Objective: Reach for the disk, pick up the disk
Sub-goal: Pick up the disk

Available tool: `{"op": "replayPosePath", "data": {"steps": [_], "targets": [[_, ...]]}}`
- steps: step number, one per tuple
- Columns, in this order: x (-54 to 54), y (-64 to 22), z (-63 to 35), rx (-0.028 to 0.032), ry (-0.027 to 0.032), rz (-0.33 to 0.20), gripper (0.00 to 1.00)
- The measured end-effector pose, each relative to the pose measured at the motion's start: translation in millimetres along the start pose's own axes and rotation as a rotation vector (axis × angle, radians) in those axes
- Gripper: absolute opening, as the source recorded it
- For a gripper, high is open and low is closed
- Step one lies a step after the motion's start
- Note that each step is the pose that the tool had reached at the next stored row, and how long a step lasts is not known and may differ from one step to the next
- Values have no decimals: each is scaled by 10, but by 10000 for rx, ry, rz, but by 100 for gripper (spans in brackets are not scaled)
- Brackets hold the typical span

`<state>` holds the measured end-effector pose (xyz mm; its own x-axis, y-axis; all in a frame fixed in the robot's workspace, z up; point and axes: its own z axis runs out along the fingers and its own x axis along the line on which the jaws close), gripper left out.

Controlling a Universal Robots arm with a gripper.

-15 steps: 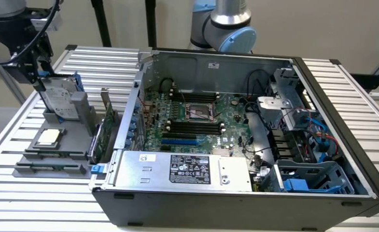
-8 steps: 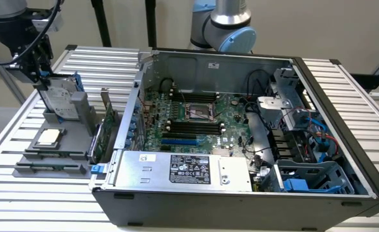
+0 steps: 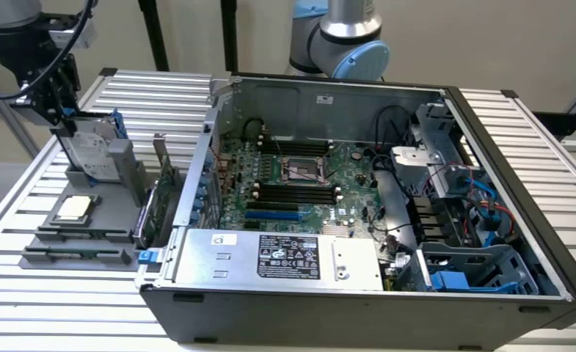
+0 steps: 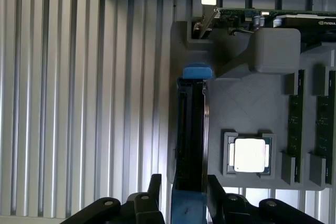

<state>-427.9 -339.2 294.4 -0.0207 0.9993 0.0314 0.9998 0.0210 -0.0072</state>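
1. Disk (image 3: pixel 90 150) stands on edge in a grey holder (image 3: pixel 123 167) on the slatted desk (image 3: pixel 33 308), at the exterior view's left of the open computer case (image 3: pixel 366 312).
2. Exterior view: white label faces out; gripper (image 3: pixel 62 117) at the disk's top edge.
3. Wrist view: disk edge-on, jaws spread, one finger (image 4: pixel 156 187) either side, not pinching.
4. Chip (image 4: pixel 251 154) lies beside it.
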Motion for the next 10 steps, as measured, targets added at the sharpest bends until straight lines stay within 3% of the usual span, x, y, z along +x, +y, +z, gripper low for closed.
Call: {"op": "replayPosePath", "data": {"steps": [5,10], "targets": [[-4,0,3,-1,2,-1,34],[-43,-1,1,8,1,0,34]]}}
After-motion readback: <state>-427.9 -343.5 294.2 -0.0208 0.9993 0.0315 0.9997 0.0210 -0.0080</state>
